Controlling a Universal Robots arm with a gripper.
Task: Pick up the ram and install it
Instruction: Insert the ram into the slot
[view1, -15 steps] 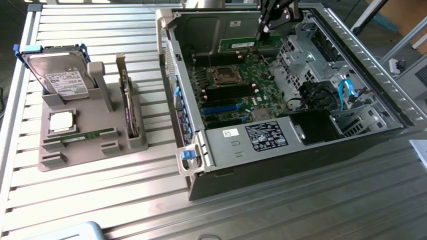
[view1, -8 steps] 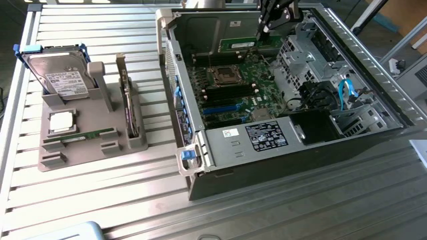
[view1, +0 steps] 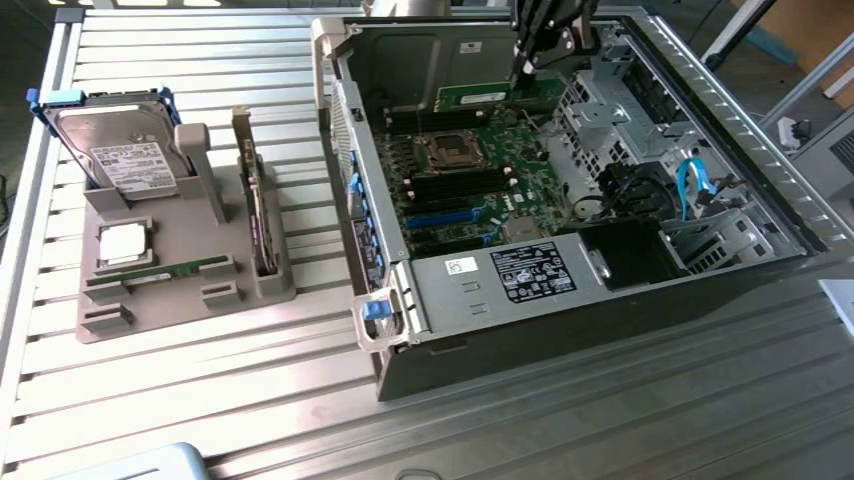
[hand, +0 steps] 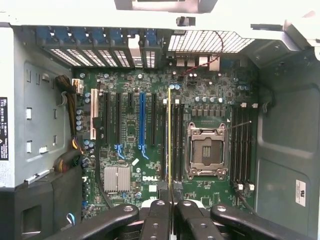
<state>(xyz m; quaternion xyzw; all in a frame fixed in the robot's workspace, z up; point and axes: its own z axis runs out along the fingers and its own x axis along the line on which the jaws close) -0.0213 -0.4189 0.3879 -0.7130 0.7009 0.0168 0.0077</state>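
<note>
1. "DELL" is printed in white on the motherboard, near the silver heatsink; the other printing there is too small to read
2. On the open computer case, a small white sticker seems to read "35". The white text on the black label beside it cannot be made out, nor can the label on the hard drive
3. The ram is a long, thin green stick. The wrist view shows it edge-on as a narrow yellow-green line, and the exterior view shows its green face with a white sticker
4. The gripper has its black fingers clenched on the ram's upper edge
5. The ram is inside the case, over the motherboard. It lines up along the black memory slots just beside the open processor socket; it is still well above them, not touching a slot
6. Well apart, at the exterior view's left, a gray holder on the slatted desk carries the hard drive and another green stick
</note>
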